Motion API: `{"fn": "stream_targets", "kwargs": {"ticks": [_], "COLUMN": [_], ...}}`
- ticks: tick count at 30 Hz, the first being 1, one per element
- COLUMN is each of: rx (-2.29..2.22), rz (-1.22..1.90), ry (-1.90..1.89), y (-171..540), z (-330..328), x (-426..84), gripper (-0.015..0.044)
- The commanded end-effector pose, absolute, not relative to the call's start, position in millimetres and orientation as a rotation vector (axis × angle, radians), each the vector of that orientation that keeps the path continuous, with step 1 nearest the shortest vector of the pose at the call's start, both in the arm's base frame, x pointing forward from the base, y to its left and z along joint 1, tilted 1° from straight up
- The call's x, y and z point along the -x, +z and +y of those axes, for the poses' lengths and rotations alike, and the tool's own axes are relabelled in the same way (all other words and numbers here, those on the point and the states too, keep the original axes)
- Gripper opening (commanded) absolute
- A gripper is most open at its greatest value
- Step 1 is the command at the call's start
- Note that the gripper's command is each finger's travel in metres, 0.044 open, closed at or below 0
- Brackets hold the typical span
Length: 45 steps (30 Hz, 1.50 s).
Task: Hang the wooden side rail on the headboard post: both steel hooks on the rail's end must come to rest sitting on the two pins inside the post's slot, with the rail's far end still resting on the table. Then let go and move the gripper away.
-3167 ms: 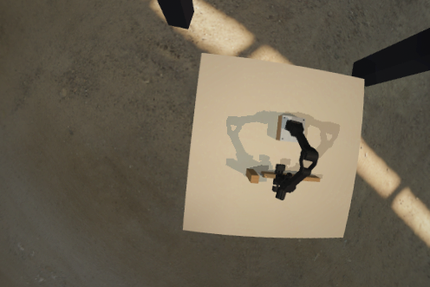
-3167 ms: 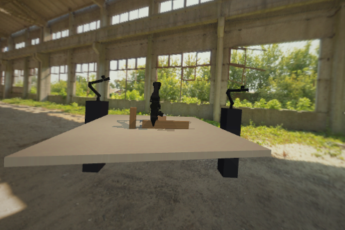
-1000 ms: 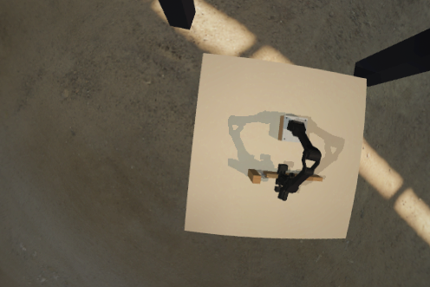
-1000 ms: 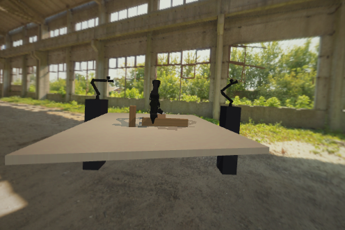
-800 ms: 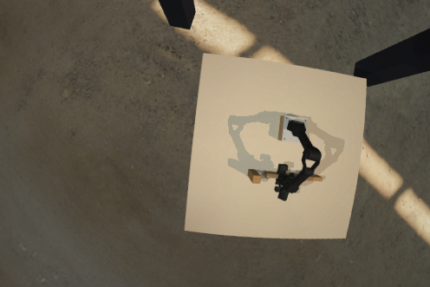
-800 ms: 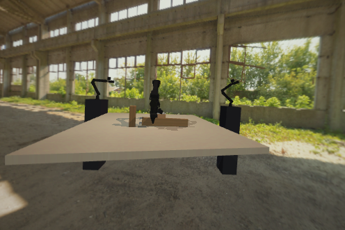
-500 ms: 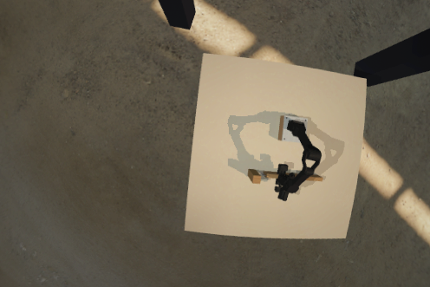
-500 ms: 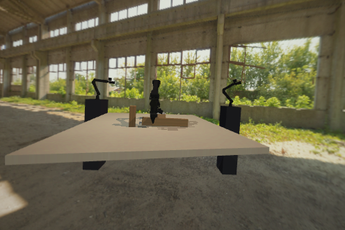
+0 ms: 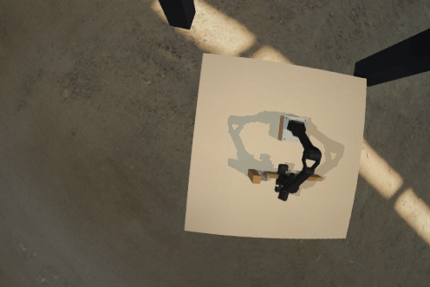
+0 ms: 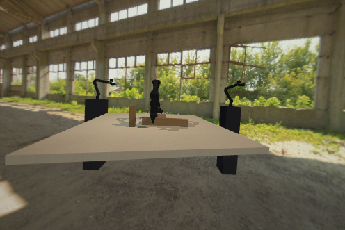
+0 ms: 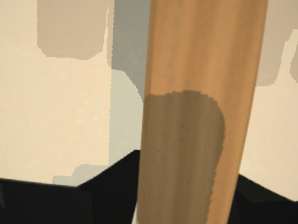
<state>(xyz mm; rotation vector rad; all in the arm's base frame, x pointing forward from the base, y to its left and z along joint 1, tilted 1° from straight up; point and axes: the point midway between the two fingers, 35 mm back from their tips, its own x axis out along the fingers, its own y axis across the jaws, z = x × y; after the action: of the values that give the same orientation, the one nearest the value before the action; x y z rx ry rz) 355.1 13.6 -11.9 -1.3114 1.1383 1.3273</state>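
The wooden side rail [image 9: 315, 178] [image 10: 175, 122] [image 11: 207, 55] lies lengthwise, close to level; its far end is at the table surface in the exterior view. The headboard post [image 9: 255, 176] [image 10: 132, 117] stands upright to the left of the rail, with a narrow gap between the wood of the two. Something greyish shows in that gap in the top view; hooks, pins and slot cannot be made out. My gripper [image 9: 283, 176] [image 10: 153, 121] [image 11: 168, 160] is shut on the rail, nearer its post end, with a dark finger on each side in the wrist view.
The table [image 9: 225, 211] [image 10: 139, 144] carries everything but the rail's post end, which my gripper holds a little above it. The arm's white base plate [image 9: 286, 135] with a brown block [image 9: 281, 127] beside it sits behind the rail. Two black pedestals [image 10: 96, 110] [image 10: 230, 119] with other arms stand beyond the table.
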Motion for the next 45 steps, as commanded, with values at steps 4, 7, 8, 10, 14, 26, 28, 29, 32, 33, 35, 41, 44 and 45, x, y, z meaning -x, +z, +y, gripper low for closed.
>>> {"fn": "stream_targets", "kwargs": {"ticks": [4, 7, 8, 10, 14, 26, 28, 29, 32, 33, 35, 41, 44, 45], "rx": [1.326, 1.326, 1.326, 1.326, 1.326, 1.326, 1.326, 1.326, 1.326, 1.326, 1.326, 1.326, 1.326, 1.326], "rz": [1.115, 1.115, 1.115, 1.115, 1.115, 1.115, 1.115, 1.115, 1.115, 1.115, 1.115, 1.115, 1.115, 1.115], "ry": [1.31, 1.31, 1.31, 1.31, 1.31, 1.31, 1.31, 1.31, 1.31, 1.31, 1.31, 1.31, 1.31, 1.31], "y": [-1.9, -1.4, -1.2, -0.9, -0.2, 1.8, 2.1, 2.3, 2.8, 2.9, 3.3, 4.3, 4.8, 5.0], "z": [14.0, 14.0, 14.0, 14.0, 14.0, 14.0, 14.0, 14.0, 14.0, 14.0, 14.0, 14.0, 14.0, 14.0], "x": [-360.8, -360.8, -360.8, -360.8, -360.8, -360.8, -360.8, -360.8, -360.8, -360.8, -360.8, -360.7, -360.7, -360.7], "gripper": [0.0, 0.0, 0.0, 0.0, 0.0, 0.0, 0.0, 0.0, 0.0, 0.0, 0.0, 0.0, 0.0, 0.0]}}
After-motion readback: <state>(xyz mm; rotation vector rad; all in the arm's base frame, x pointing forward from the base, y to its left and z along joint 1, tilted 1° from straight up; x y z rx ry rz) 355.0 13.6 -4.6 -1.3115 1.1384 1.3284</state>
